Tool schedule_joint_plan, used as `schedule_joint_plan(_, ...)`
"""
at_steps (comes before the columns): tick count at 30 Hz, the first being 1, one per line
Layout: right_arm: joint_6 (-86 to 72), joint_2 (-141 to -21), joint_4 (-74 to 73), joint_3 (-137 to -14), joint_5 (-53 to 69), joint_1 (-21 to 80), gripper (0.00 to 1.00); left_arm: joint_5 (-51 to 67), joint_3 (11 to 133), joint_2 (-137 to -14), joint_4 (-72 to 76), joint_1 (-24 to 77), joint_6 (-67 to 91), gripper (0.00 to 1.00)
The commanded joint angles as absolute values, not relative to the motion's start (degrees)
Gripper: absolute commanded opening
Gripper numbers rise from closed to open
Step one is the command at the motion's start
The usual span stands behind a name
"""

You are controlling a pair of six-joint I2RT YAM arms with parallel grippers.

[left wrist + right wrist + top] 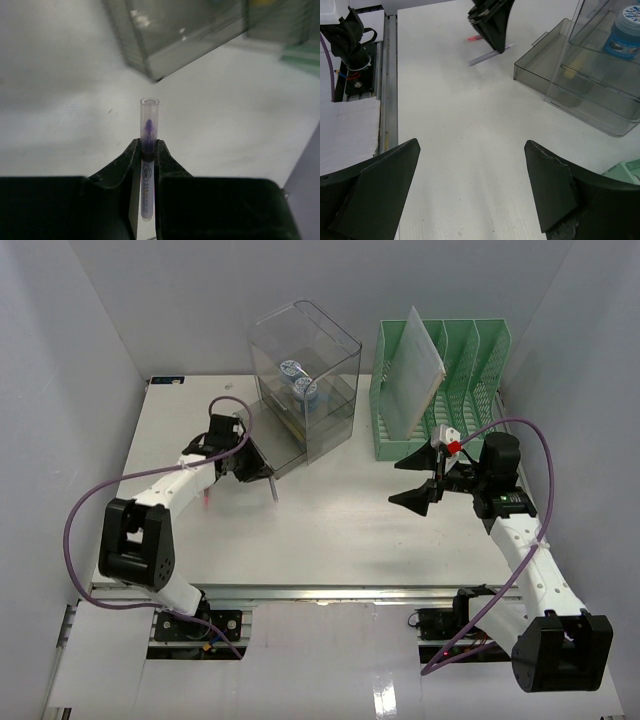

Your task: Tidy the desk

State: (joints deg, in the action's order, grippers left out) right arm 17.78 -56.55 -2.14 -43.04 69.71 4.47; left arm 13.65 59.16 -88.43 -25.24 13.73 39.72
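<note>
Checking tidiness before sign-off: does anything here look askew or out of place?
The white folder in the green file rack leans at a slant instead of standing upright between the dividers. Nothing looks spilled or damaged.

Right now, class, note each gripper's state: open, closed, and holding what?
Left gripper: closed on a pen.
Right gripper: open, holding nothing.

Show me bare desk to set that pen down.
Bare: the middle of the desk, between the left gripper holding the pen and the right gripper, down to the front rail; the back-left corner beside the clear organizer. Crowded: the back edge, where organizer and green file rack stand.
</note>
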Motion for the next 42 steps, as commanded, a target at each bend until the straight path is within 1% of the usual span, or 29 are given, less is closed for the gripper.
schedule_joint_plan(1, 16.9, -55.7, 0.9, -42.6, 70.9, 4.1, 0.92, 18.6, 70.4, -96.0, -19.0, 13.2, 46.6, 0.00)
schedule_joint_plan(7, 17.2, -55.6, 0.9, -42.5, 70.7, 3.9, 0.92, 16.6, 86.2, -110.4, -21.0, 11.0, 50.2, 0.00)
schedule_joint_plan(8, 17.2, -55.7, 0.8, -42.5, 70.6, 3.8, 0.92, 16.0, 89.1, -112.4, -21.9, 10.7, 50.3, 0.03)
schedule_joint_plan(9, 17.2, -55.7, 0.8, -42.5, 70.6, 3.6, 0.92, 15.3, 91.6, -114.6, -22.7, 10.3, 50.2, 0.08)
schedule_joint_plan(10, 17.3, -55.8, 0.8, -42.5, 70.6, 3.5, 0.92, 15.1, 92.9, -115.9, -24.0, 10.2, 50.1, 0.16)
schedule_joint_plan(11, 17.4, -55.8, 0.7, -42.6, 70.5, 3.3, 0.92, 15.0, 94.5, -117.2, -24.8, 10.0, 49.9, 0.27)
schedule_joint_plan(12, 17.4, -55.8, 0.7, -42.6, 70.6, 3.1, 0.92, 15.0, 95.4, -117.9, -25.0, 9.9, 49.7, 0.34)
schedule_joint_plan(13, 17.3, -55.7, 0.7, -42.6, 70.7, 3.0, 0.92, 15.0, 96.1, -118.4, -25.0, 9.8, 49.4, 0.39)
schedule_joint_plan(15, 17.3, -55.7, 0.7, -42.5, 70.9, 2.8, 0.92, 15.5, 96.6, -118.2, -25.0, 9.7, 48.6, 0.45)
schedule_joint_plan(17, 17.4, -55.8, 0.7, -42.5, 71.0, 2.6, 0.92, 15.8, 97.1, -117.1, -25.0, 9.7, 47.1, 0.49)
schedule_joint_plan(20, 17.4, -56.0, 0.7, -42.5, 71.0, 2.4, 0.92, 15.7, 95.9, -113.6, -25.0, 9.1, 44.5, 0.50)
schedule_joint_plan(23, 17.6, -56.0, 0.6, -42.5, 71.0, 2.0, 0.92, 15.6, 91.1, -107.3, -25.2, 7.6, 39.5, 0.50)
schedule_joint_plan(27, 17.7, -56.1, 0.6, -42.4, 71.2, 1.5, 0.92, 11.6, 77.9, -95.5, -26.8, 3.1, 30.4, 0.50)
schedule_joint_plan(31, 17.8, -56.2, 0.4, -42.4, 71.5, 1.4, 0.92, 6.1, 68.3, -89.4, -30.3, -4.8, 21.3, 0.53)
schedule_joint_plan(35, 18.1, -56.5, 0.4, -42.4, 71.2, 1.3, 0.92, -1.0, 64.7, -90.5, -33.3, -7.2, 14.8, 0.64)
schedule_joint_plan(36, 18.2, -56.6, 0.4, -42.3, 71.2, 1.1, 0.92, -2.6, 64.5, -91.3, -34.0, -7.3, 13.3, 0.66)
schedule_joint_plan(42, 18.6, -56.7, 0.3, -42.2, 71.1, 0.7, 0.93, -4.4, 64.2, -94.7, -34.6, -7.3, 9.6, 0.66)
